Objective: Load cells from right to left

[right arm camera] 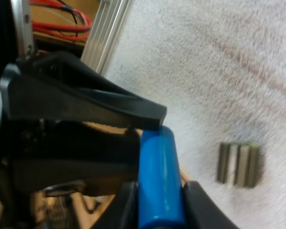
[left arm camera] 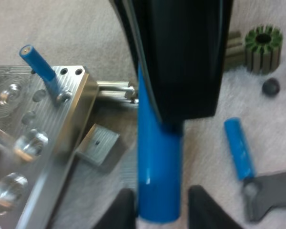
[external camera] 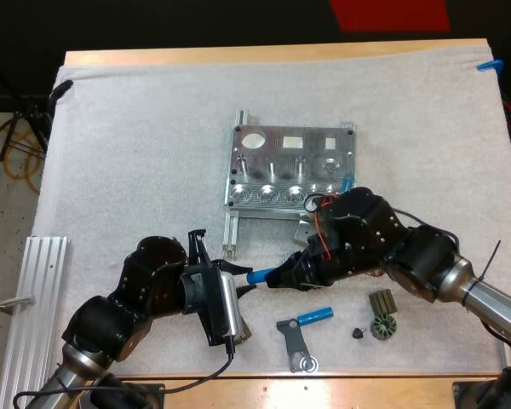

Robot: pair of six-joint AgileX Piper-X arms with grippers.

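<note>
Cell [external camera: 260, 275], judged light, rigid and slick, best held across its barrel, was clamped by right end effector [right arm camera: 155, 202]; left end effector [left arm camera: 157, 207] stood open astride its free end.

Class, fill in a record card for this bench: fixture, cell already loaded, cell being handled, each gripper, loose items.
fixture: metal, mid-mat
standing cell: blue, upright at the fixture's near right corner
held cell: blue, between the two grippers
right gripper: shut on the held cell
left gripper: at the same cell's other end
loose cell: lying by the grey tool
green slotted parts: right of the tool
</note>
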